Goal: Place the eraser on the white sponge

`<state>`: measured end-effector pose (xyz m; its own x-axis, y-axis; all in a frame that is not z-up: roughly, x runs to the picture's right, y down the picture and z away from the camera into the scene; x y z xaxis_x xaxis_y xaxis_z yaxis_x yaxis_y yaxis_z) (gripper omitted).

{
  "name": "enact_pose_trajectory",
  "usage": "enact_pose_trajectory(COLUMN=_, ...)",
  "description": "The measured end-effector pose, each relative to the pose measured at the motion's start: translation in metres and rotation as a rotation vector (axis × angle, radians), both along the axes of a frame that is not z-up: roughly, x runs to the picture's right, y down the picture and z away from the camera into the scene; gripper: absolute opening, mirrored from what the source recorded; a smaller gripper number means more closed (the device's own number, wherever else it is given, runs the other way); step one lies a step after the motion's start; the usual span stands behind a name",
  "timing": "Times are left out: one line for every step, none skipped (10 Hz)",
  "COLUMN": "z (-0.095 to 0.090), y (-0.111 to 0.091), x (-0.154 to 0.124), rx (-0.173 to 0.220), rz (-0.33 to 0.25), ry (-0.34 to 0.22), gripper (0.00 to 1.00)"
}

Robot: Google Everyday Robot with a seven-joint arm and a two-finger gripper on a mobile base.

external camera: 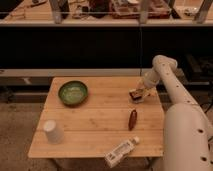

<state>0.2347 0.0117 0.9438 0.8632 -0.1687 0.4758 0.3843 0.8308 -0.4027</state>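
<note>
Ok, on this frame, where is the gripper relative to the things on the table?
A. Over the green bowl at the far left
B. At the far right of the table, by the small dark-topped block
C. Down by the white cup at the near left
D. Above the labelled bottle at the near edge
B. The gripper sits at the table's far right, right at the eraser, well away from the green bowl, the white cup and the bottle.

This looks like a robotics lab or workshop. A small wooden table [95, 120] stands on a speckled floor [17, 125] before long workbenches [100, 17] cluttered with gear, and the white arm's gripper [138, 94] hangs over the table's far right edge.
</note>
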Motion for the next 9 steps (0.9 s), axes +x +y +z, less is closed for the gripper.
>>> enact_pose_trajectory(z=0.000, y=-0.001, x=-0.007, rx=0.000, rz=-0.003, ry=-0.004, gripper=0.51)
enact_pose_trajectory(z=0.000, y=-0.002, x=-0.004, rx=0.000, rz=0.001, ry=-0.001, gripper=0.51)
enact_pose_trajectory(z=0.000, y=-0.003, x=0.002, rx=-0.002, rz=0.001, ry=0.001, gripper=0.51)
enact_pose_trajectory(z=0.002, y=-0.005, x=0.003, rx=0.001, rz=-0.001, ry=-0.001, gripper=0.51)
enact_pose_trajectory(z=0.001, y=-0.003, x=0.002, rx=-0.002, rz=-0.005, ry=-0.005, gripper=0.51)
enact_pose_trajectory(z=0.000, y=-0.002, x=0.002, rx=-0.001, rz=-0.005, ry=-0.004, gripper=0.51)
enact_pose_trajectory(z=0.001, y=0.000, x=-0.001, rx=-0.003, rz=-0.005, ry=0.003, gripper=0.51)
enact_pose_trajectory(z=0.001, y=-0.001, x=-0.009, rx=-0.002, rz=-0.010, ry=-0.002, gripper=0.51)
enact_pose_trajectory(z=0.001, y=-0.002, x=-0.009, rx=-0.002, rz=-0.009, ry=-0.002, gripper=0.51)
